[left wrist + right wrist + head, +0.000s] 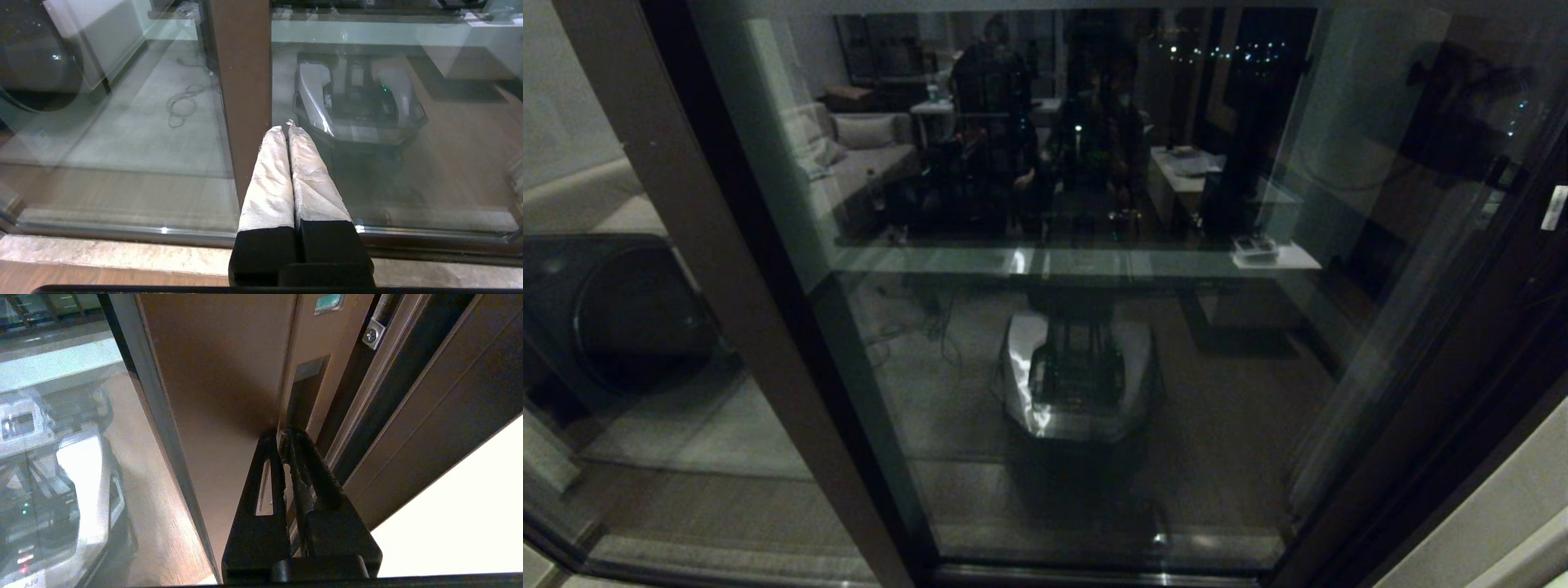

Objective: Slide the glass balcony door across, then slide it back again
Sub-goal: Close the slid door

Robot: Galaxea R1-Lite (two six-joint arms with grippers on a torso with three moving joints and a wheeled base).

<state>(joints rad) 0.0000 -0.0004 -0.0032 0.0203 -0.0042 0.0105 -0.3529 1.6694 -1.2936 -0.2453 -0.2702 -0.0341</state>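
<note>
The right gripper (284, 435), fingers pressed together, points at the slot handle (304, 392) of the glass balcony door (229, 375); the left gripper (284, 130) hangs closed.

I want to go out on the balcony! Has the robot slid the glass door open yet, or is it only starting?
Only starting, it seems. Done: nothing visible; the glass balcony door sits against the frame by its handle side. In hand: the right gripper, fingers together, has its tips at the recessed slot handle. The left gripper hangs shut near another brown post. Left: sliding across, then back.
</note>
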